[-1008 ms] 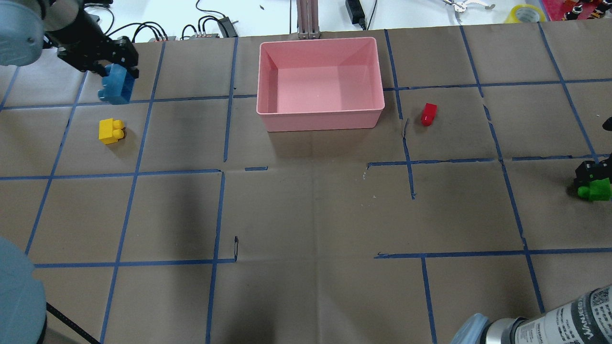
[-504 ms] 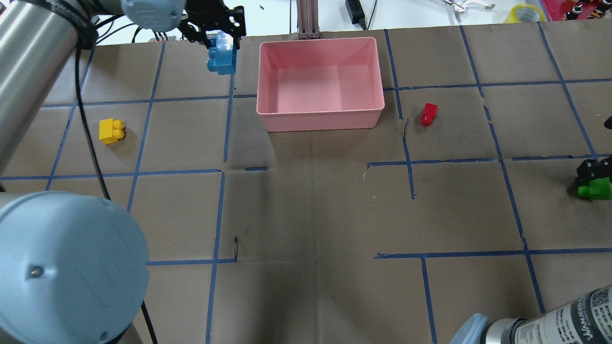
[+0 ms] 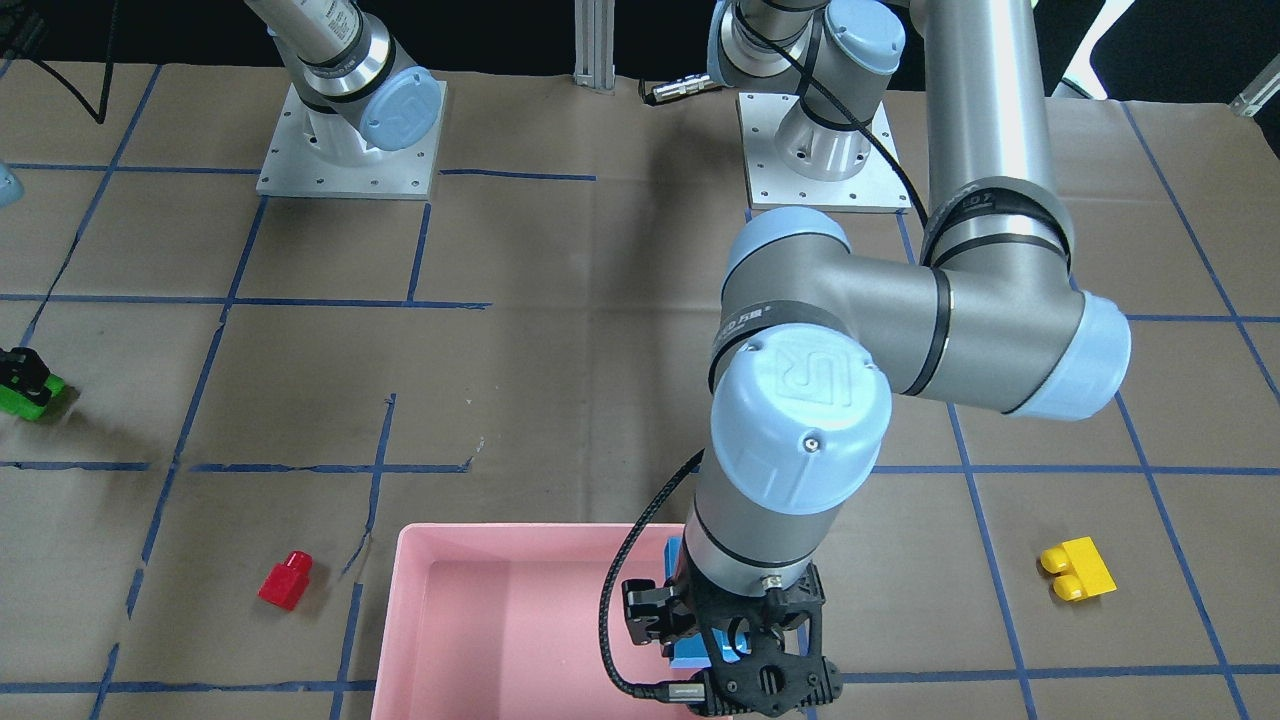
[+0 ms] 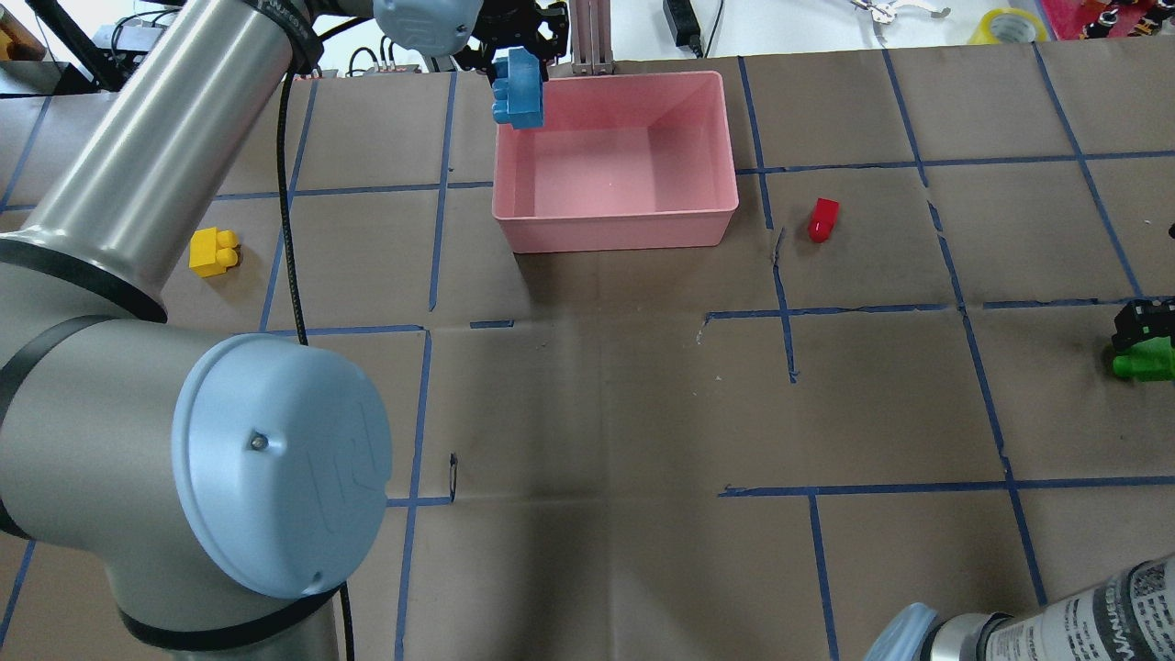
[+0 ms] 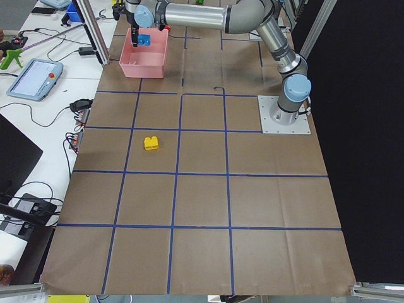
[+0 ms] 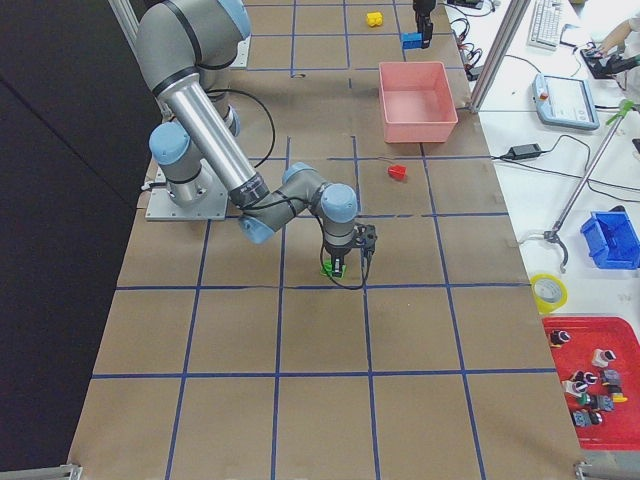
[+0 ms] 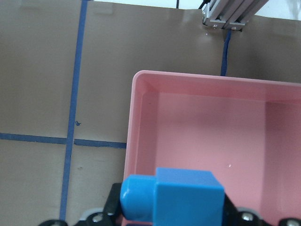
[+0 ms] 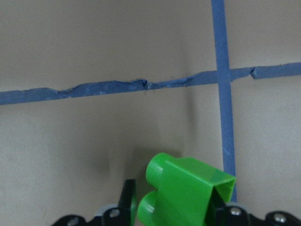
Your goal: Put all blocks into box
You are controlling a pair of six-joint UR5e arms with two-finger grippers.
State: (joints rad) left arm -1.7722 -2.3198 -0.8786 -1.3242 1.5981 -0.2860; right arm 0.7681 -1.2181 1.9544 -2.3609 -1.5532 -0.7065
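My left gripper [image 4: 520, 48] is shut on the blue brick [image 4: 519, 89] and holds it in the air over the far left corner of the pink box [image 4: 615, 228]. The left wrist view shows the blue brick [image 7: 174, 195] above the box's inside [image 7: 141, 80]. My right gripper [image 4: 1141, 330] is part open around the green brick [image 4: 1143, 364], low at the table's right edge; the green brick [image 8: 188, 193] sits between the fingers. The yellow brick [image 4: 214, 251] lies on the table at the left. The red brick [image 4: 822, 219] lies just right of the box.
The left arm's big elbow joint [image 4: 275, 459] hangs over the near left of the table. An aluminium post [image 4: 589, 37] stands right behind the box's far rim. Cables and tools lie on the white bench beyond the table.
My left gripper has carried the blue brick rightward from the far left of the table to above the box's far left corner. The right gripper with the green brick has hardly moved.
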